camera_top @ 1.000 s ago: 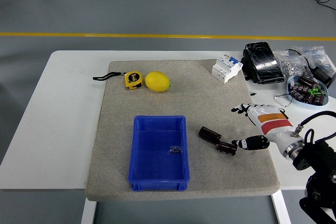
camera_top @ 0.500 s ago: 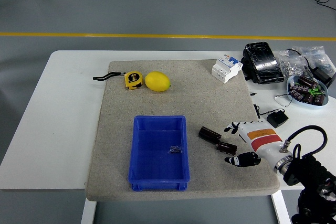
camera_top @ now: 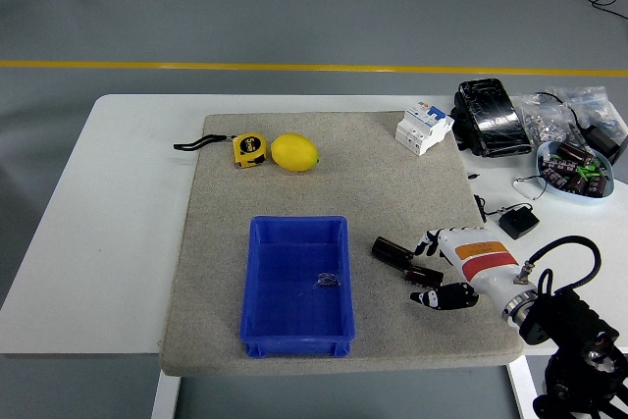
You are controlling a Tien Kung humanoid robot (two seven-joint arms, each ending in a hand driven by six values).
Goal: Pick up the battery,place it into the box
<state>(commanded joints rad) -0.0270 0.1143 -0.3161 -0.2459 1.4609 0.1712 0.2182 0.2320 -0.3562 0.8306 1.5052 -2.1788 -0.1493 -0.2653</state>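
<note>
Hand (camera_top: 446, 267) on the right is spread around the near end of the battery (camera_top: 405, 260), not yet pinching, box (camera_top: 295, 285) just left of it w/ grey mat underneath, so best to curl fingers evenly round the middle before lifting.

Right hand (camera_top: 453, 268) covers the near end of the battery (camera_top: 405, 260) by the mat's right edge; contact unclear. Small item in the blue box (camera_top: 294, 285) too tiny to identify. Worktop's (camera_top: 118, 213) right edge cut off by frame.
</note>
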